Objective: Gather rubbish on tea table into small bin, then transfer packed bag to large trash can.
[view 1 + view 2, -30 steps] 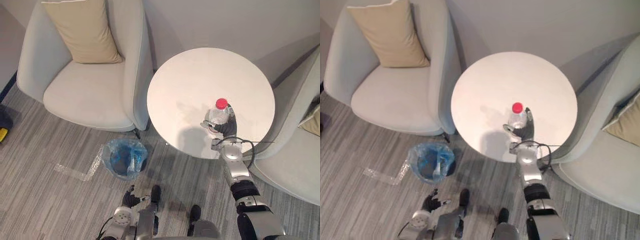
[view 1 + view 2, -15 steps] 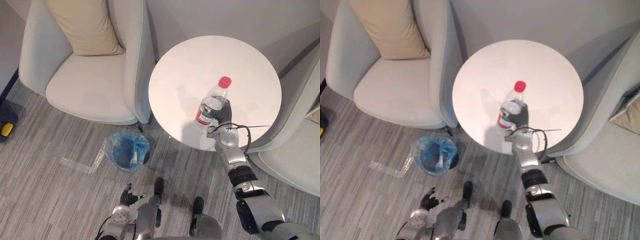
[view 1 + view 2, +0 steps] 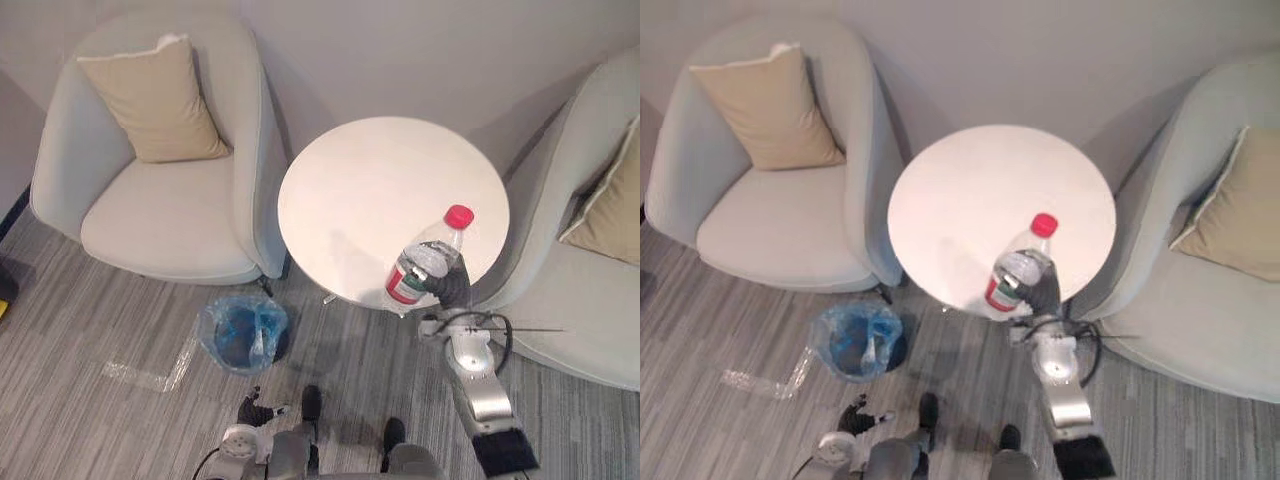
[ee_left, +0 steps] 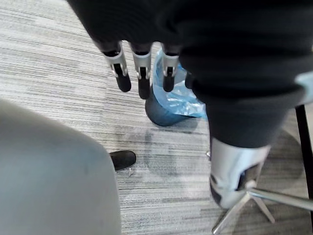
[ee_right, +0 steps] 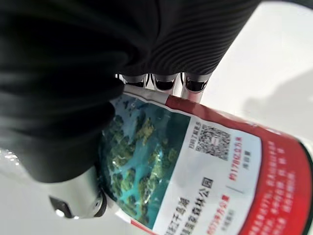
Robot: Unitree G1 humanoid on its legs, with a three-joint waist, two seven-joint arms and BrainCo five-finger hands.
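A clear plastic bottle (image 3: pixel 424 266) with a red cap and a red-edged label (image 5: pixel 195 166) is tilted, lifted off the round white tea table (image 3: pixel 370 190), over its near right edge. My right hand (image 3: pixel 452 286) is shut on its lower body, with fingers (image 5: pixel 166 81) curled round the far side. The small bin (image 3: pixel 243 333), lined with a blue bag, stands on the carpet to the left of the table's foot. My left hand (image 3: pixel 255 410) hangs low above the floor with straight fingers (image 4: pixel 142 73), and the bin (image 4: pixel 168 100) lies just past them.
A grey armchair (image 3: pixel 170 200) with a tan cushion (image 3: pixel 155 95) stands left of the table. Another armchair (image 3: pixel 590 290) with a cushion (image 3: pixel 610 210) is close on the right. A clear plastic strip (image 3: pixel 150 372) lies on the carpet left of the bin.
My right hand closed round the bottle, raised it off the table and tipped it, drawing it toward the table's near right edge. The camera view shifted. The left hand stayed low.
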